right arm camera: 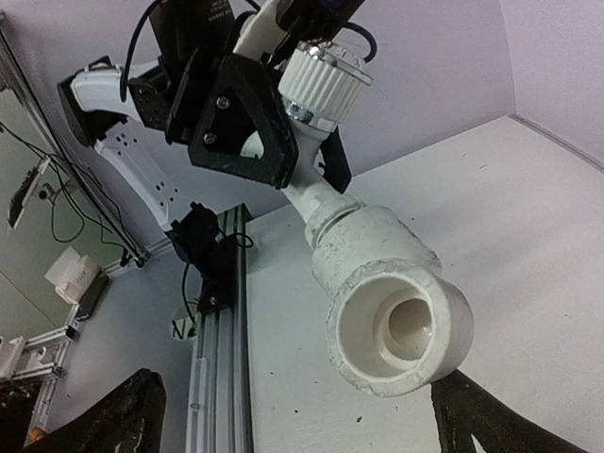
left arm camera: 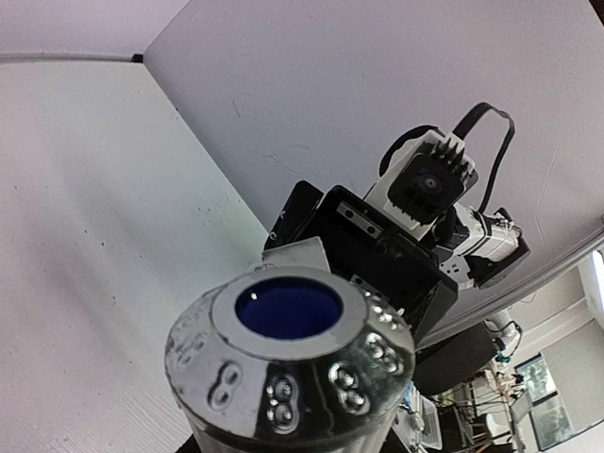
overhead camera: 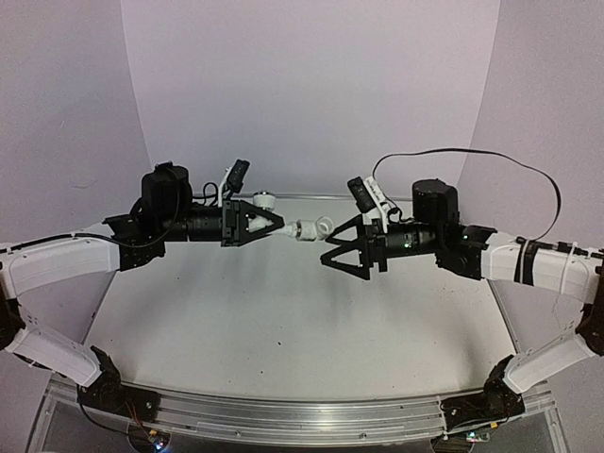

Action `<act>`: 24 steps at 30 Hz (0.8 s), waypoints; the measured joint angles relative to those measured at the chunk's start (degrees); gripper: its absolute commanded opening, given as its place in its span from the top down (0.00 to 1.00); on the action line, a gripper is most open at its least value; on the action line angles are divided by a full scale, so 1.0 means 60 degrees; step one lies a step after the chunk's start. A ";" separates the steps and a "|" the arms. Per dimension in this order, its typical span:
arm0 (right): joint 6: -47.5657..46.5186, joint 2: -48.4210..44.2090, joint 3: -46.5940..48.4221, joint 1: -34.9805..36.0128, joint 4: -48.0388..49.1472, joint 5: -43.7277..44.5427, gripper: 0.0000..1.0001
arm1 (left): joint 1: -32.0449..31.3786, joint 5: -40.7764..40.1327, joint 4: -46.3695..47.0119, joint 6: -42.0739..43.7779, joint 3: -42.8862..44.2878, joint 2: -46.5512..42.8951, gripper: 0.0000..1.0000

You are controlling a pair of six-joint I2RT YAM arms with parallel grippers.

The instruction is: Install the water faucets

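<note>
Near edge: ribbed aluminium rail [overhead camera: 302, 415] carries both arm bases. Beyond it, the pale grey table top [overhead camera: 283, 321], lightly speckled.

Mid-table, above the surface: both arms reach inward and meet around the centre line, wrists roughly level.

Left gripper [overhead camera: 278, 225]: black fingers clamped together on the white plastic bent faucet [overhead camera: 310, 228], gripping its slim neck. The faucet is held clear of the table and points right, toward the other arm. Its ribbed white knob [right arm camera: 326, 75] with a silvery ring stands up out of the grip. The left wrist view looks straight down on the knob's shiny cap, which has a blue disc in its middle. The wide socket end [right arm camera: 401, 326] sticks out past the fingertips with its open mouth facing the right wrist camera (hollow, with a smaller bore visible inside).

Right gripper [overhead camera: 326, 249]: fingers spread wide apart, holding nothing. Its two black tips sit low in the corners of the right wrist view, with the socket end just in front of and above the gap. The overhead view shows the socket near the farther fingertip; I see no contact.

Behind: a black cable [overhead camera: 472, 154] arcs over the right arm. Farthest back are the plain lilac walls [overhead camera: 311, 85].
</note>
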 measured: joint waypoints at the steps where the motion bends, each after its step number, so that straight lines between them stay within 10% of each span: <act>1: -0.0208 0.0033 -0.0025 0.0066 -0.0055 0.0076 0.02 | 0.0007 0.0073 0.0004 -0.0313 -0.0062 0.0000 1.00; 12: -0.0514 0.0426 -0.0058 0.0495 0.0714 0.1836 0.08 | -0.0047 0.0805 0.0375 -0.1592 -0.0346 -0.0029 1.00; 24: 0.0597 0.1027 -0.0022 0.0521 0.1530 0.0820 0.83 | 0.0007 0.0845 0.0601 -0.1818 -0.0382 0.0113 1.00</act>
